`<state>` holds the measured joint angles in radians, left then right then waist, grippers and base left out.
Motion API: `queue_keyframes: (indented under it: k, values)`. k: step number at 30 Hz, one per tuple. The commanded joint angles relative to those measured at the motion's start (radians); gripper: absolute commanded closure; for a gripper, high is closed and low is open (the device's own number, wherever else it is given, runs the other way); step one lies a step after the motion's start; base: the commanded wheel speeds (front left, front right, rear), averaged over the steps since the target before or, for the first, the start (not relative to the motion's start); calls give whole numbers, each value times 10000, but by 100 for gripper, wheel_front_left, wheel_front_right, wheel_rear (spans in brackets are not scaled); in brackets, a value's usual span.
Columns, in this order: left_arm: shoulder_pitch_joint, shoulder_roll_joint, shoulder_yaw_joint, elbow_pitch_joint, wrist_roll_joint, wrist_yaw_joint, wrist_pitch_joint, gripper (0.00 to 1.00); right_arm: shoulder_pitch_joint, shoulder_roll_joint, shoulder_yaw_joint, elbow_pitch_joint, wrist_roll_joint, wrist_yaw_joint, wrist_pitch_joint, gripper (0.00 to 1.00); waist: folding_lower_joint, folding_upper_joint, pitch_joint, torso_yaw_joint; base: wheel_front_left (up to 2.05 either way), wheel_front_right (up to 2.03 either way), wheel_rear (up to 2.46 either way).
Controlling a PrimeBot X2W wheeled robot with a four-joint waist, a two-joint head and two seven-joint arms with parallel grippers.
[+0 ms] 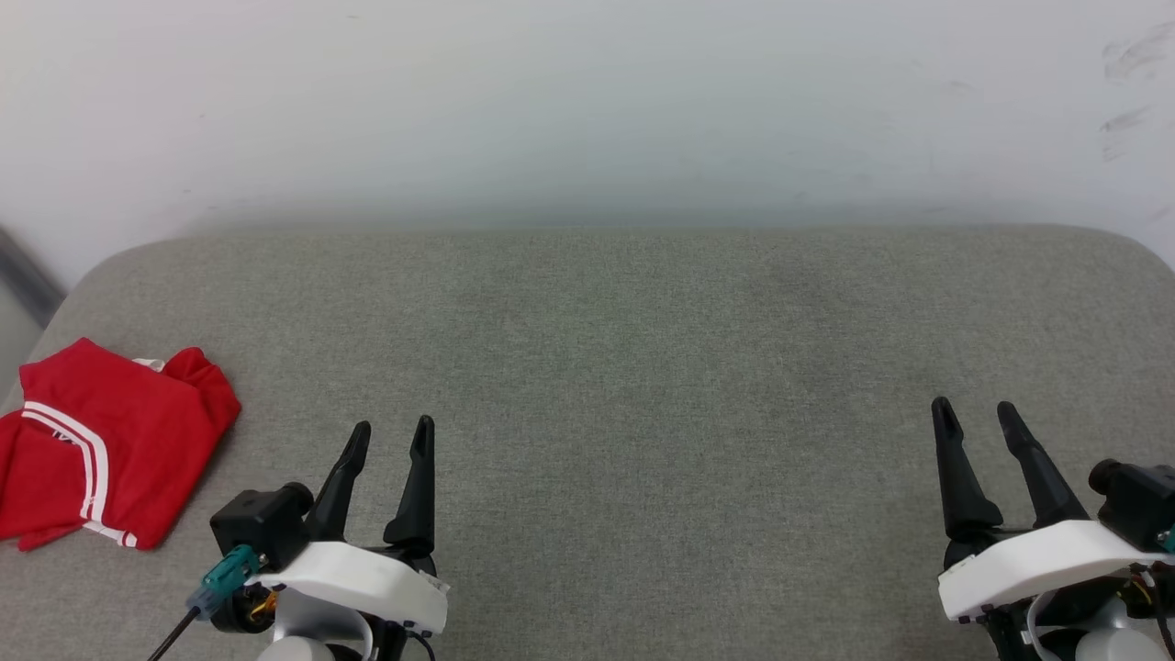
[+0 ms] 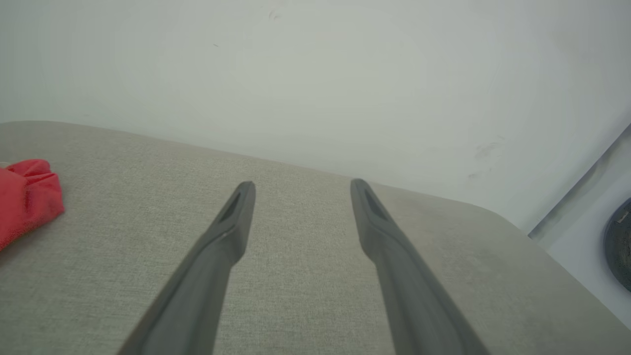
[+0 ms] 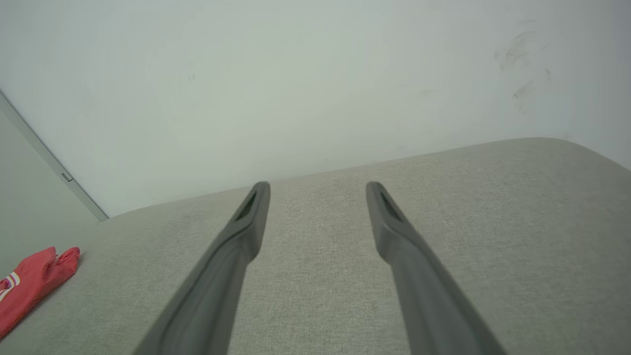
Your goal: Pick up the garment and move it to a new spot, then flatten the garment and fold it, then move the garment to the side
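The garment [image 1: 106,445] is a red shirt with white stripe trim, lying folded into a compact bundle at the far left of the grey cushioned surface [image 1: 643,367]. Its edge also shows as the garment [image 2: 27,197] at the left of the left wrist view and the garment [image 3: 32,286] at the lower left of the right wrist view. My left gripper [image 1: 393,430] stands open to the right of it, apart from it, holding nothing. My right gripper [image 1: 975,409] is open at the lower right, far from the shirt.
A pale wall [image 1: 587,110] rises behind the surface, with scuff marks at its upper right. The cushion's rounded corners [image 1: 119,266] drop off at the left and right. A dark round object [image 2: 618,241] sits beyond the cushion's edge.
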<state>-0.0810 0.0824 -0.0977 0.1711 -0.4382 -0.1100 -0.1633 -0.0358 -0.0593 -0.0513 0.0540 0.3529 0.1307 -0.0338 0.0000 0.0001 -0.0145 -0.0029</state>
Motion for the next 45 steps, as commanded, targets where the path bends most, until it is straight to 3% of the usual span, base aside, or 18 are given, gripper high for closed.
queue_keyframes:
  k: [1, 20, 45]
  values:
    - [-142, 53, -65, -38, 308, 43, -98, 0, 2, 21, -25, -159, -350, 0, 32, 0, 0, -1, -5, 0, 0, 0, 0]
    - [-128, 117, -263, 245, 1907, 264, -508, 0, 151, 93, -115, -405, -2121, 0, 121, 0, 0, -1, -37, -5, 0, 0, 0]
    - [-188, -86, -159, 758, 3255, 224, -991, 0, 260, 103, -162, -455, -3074, -1, -139, 0, 0, -1, -144, -31, 0, 0, 0]
